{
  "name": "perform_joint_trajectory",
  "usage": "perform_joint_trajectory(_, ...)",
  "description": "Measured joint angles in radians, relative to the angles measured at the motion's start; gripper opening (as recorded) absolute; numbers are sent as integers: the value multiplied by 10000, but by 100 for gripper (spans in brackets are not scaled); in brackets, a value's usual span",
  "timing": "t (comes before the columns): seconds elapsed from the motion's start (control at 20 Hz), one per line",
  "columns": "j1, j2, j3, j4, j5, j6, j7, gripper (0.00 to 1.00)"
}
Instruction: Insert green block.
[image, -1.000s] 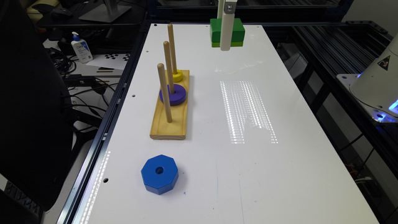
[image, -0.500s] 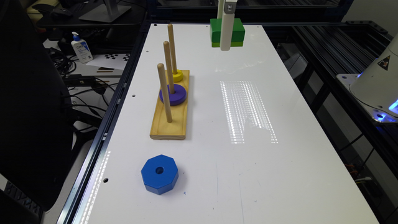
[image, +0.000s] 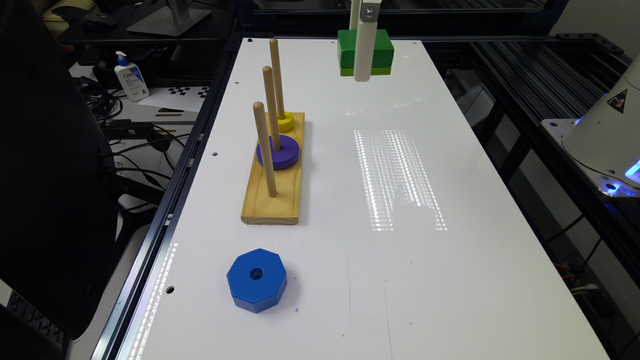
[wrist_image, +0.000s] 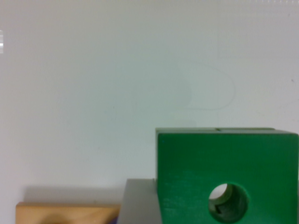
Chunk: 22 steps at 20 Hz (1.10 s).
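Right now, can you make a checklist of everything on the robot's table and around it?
Surface: white table, faint marks, glare patch.
Job's things: green block raised at the far end; wooden peg base with three pegs, nearest peg bare.
Clutter: purple ring and yellow ring on pegs; blue octagonal block near the front.
Gripper: gripper at the green block; open or shut unclear.
Cables: tangle beyond the table's left edge.
Surroundings: lotion bottle, dark chair.

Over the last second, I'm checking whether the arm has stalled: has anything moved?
Nothing visibly changed. The green block hangs at the pincer above the table's far end, and the blue octagonal block, peg base and its rings lie as before.
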Motion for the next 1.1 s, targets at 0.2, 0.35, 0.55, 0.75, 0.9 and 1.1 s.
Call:
perform_joint_trajectory(0.2,0,1,2,14,0,34,0,0)
perform_joint_trajectory(0.35,2,9,6,30,0,98,0,0)
perform_joint_trajectory(0.55,5,89,34,64,3,235,0,0)
perform_joint_trajectory(0.75,5,340,95,320,5,315,2,0)
perform_joint_trajectory(0.9,5,651,108,679,5,322,2,0)
perform_joint_trajectory(1.1,4,1125,109,1168,0,319,2,0)
